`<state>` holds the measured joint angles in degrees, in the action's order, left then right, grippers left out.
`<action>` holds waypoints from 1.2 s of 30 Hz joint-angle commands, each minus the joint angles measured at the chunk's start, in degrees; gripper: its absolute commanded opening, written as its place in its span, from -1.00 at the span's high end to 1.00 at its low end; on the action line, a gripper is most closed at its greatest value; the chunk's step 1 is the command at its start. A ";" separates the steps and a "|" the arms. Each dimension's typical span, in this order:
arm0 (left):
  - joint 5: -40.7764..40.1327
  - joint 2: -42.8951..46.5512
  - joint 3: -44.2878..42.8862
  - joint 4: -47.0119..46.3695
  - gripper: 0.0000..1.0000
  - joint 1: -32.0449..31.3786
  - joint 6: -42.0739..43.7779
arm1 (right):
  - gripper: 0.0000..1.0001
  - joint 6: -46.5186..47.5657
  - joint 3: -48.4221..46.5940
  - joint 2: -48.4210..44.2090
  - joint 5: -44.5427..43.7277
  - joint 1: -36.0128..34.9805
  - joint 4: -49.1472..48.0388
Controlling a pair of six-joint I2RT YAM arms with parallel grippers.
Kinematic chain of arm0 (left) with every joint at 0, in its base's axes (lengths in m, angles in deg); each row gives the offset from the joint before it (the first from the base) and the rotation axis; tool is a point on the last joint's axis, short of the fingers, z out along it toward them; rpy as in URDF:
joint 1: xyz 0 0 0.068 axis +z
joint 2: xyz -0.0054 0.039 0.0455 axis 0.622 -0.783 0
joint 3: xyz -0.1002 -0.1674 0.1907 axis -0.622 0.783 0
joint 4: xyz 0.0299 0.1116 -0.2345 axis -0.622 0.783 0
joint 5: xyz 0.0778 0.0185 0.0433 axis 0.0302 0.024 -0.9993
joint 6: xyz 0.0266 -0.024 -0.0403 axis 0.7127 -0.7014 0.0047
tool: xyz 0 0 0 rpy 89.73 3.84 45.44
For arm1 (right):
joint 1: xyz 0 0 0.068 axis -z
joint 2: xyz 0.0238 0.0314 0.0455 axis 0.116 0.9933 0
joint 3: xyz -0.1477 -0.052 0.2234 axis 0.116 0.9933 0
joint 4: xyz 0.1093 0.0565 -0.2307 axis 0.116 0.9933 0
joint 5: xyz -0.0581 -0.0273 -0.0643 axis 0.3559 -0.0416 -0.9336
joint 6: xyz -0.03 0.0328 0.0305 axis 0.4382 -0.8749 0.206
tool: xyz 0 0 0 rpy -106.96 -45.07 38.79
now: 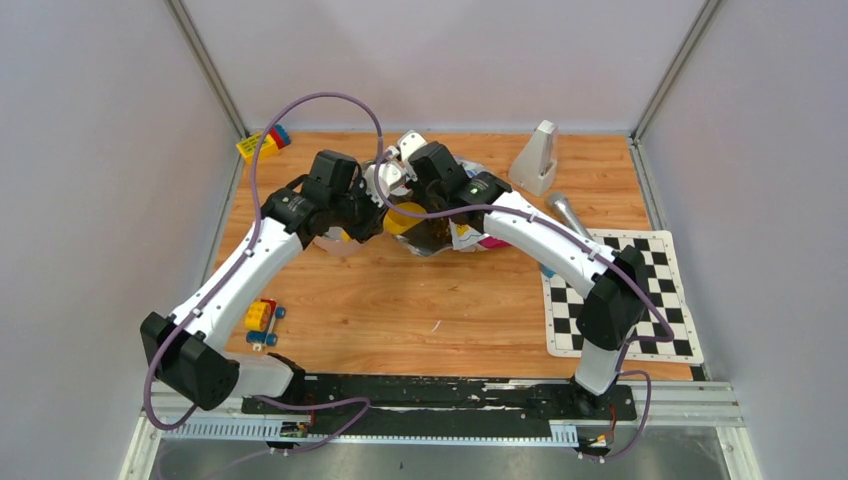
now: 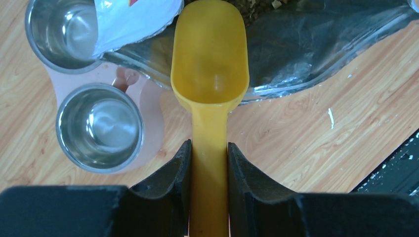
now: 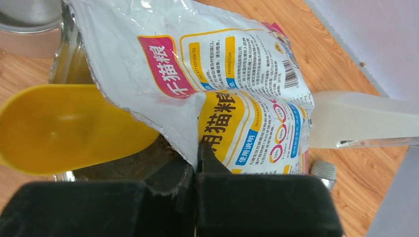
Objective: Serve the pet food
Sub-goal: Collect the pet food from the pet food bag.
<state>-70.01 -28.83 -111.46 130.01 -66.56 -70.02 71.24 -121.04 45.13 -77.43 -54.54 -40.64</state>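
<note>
Scooping looks like the step in hand. The left gripper (image 2: 209, 152) is clamped on the flat handle of the yellow plastic scoop (image 2: 210, 64). The scoop's empty cup points straight ahead of the fingers and reaches just into the mouth of the crinkly yellow-and-white foil bag (image 3: 232, 74). The right gripper (image 3: 196, 165) is pinched tight on the bag's printed upper wall, lifting it so the silver-lined opening gapes beside and below its fingers. The small brown dry kibble pieces (image 2: 262, 5) lie inside the bag, just beyond the scoop's tip as the left wrist sees it. None is in the scoop. The pink double bowl (image 2: 150, 111) sits on the wooden desk (image 2: 321, 143) ahead and to the left of the left gripper, close beside the scoop, and its steel cups look empty where they show.

To do this well, the scoop should probably run low along the bag's lower wall, so its lip slides under the kibble rather than shoving the pile back. The wrist then needs to tip the cup level before backing out, or pieces may roll off the open front. The right gripper's part, I judge, is to hold the mouth high and steady, since a slack pinch would let the foil sag onto the scoop. The foil looks light and slippery, so the bag may slide away under the push. The trip to the nearer cup is short, and a slow, level carry would spare spills.
</note>
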 commanded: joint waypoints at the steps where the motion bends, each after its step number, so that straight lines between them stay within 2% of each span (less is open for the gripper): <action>1: -3.25 -2.11 0.32 -2.91 1.00 -1.76 -1.26 | 1.00 -4.00 0.73 -1.35 5.49 0.71 -4.18; 13: -9.63 -7.80 -0.03 -4.03 1.00 -3.60 -2.23 | 1.00 -9.79 11.84 -7.42 15.67 4.33 -12.81; 24: -13.86 -11.77 0.51 -5.17 1.00 -7.44 -2.80 | 1.00 -14.46 9.46 -7.21 21.31 6.08 -11.75; 29: -14.61 -10.93 1.67 -5.13 1.00 -8.97 -1.54 | 1.00 -15.07 7.16 -5.69 19.17 7.21 -10.27; 36: -8.26 -4.85 6.66 -5.68 1.00 -9.01 0.96 | 1.00 -16.26 3.98 -4.16 21.56 11.02 -9.04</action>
<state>-82.64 -37.20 -109.16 119.12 -73.60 -74.65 58.21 -111.27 41.20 -55.40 -46.56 -45.36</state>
